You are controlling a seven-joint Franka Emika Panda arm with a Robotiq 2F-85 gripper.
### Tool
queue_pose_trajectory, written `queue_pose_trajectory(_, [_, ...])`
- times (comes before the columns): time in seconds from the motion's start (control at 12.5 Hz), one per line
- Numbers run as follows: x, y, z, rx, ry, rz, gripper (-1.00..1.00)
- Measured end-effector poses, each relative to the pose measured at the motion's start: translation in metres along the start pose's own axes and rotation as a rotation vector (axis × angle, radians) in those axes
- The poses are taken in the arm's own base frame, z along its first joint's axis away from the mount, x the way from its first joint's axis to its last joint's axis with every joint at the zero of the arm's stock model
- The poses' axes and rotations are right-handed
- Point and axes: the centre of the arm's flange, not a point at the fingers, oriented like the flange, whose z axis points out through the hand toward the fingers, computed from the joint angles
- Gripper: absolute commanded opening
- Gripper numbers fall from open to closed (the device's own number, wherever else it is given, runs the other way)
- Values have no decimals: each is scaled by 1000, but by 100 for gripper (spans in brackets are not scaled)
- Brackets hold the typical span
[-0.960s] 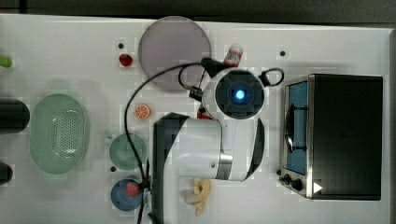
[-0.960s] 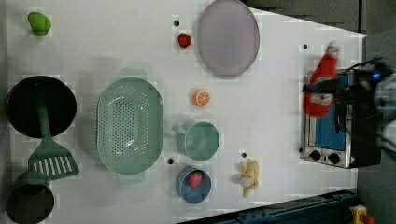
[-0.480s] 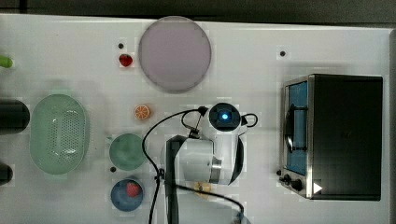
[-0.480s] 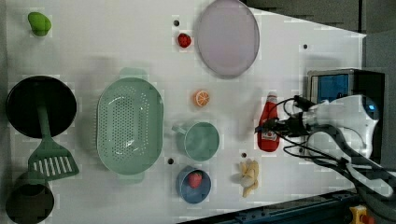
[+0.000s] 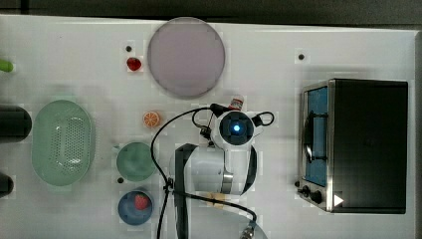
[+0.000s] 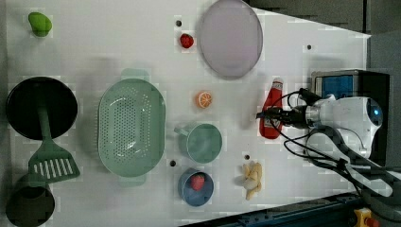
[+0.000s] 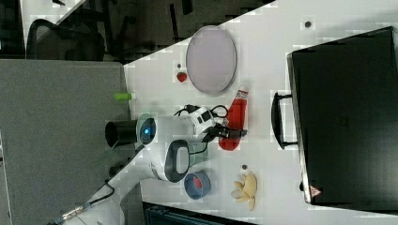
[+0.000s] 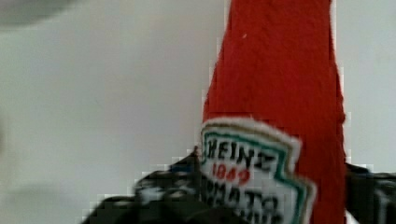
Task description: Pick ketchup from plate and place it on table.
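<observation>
The ketchup (image 6: pixel 274 98) is a red bottle with a white cap, lying on the white table (image 6: pixel 118 42) between the plate (image 6: pixel 230 38) and the oven, cap toward the plate. My gripper (image 6: pixel 270 115) straddles its lower body. In the wrist view the red bottle (image 8: pixel 275 84) runs between my dark fingers (image 8: pixel 159 191), and a thin pale gap shows at the other finger, so the jaws look open around it. In the top view my wrist hides all but the ketchup cap (image 5: pixel 236 103). The lilac-grey plate (image 5: pixel 185 57) is bare.
A black toaster oven (image 5: pixel 363 144) stands close beside the arm. A banana bunch (image 6: pixel 250 177), a green mug (image 6: pixel 203 142), an orange slice (image 6: pixel 204 100) and a blue bowl (image 6: pixel 195 187) lie near the bottle. A green colander (image 6: pixel 131 127) sits further off.
The arm has carried the ketchup from high up beside the plate down onto the table. The jaws now stand wider around it.
</observation>
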Motion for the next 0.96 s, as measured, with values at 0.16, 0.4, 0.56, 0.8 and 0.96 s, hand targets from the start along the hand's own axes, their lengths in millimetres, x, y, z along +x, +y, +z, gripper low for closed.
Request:
queue_pose_trajectory(0.16, [4, -5, -19, 17, 36, 3, 100])
queue_pose_trajectory(0.4, [20, -15, -71, 40, 124, -7, 100])
queue_pose_trajectory(0.56, [35, -23, -132, 60, 200, 16, 100])
queue_pose_trajectory(0.8, [40, -32, -235, 67, 173, 163, 100])
queue_pose_trajectory(0.96, [33, -43, -301, 58, 144, 236, 100])
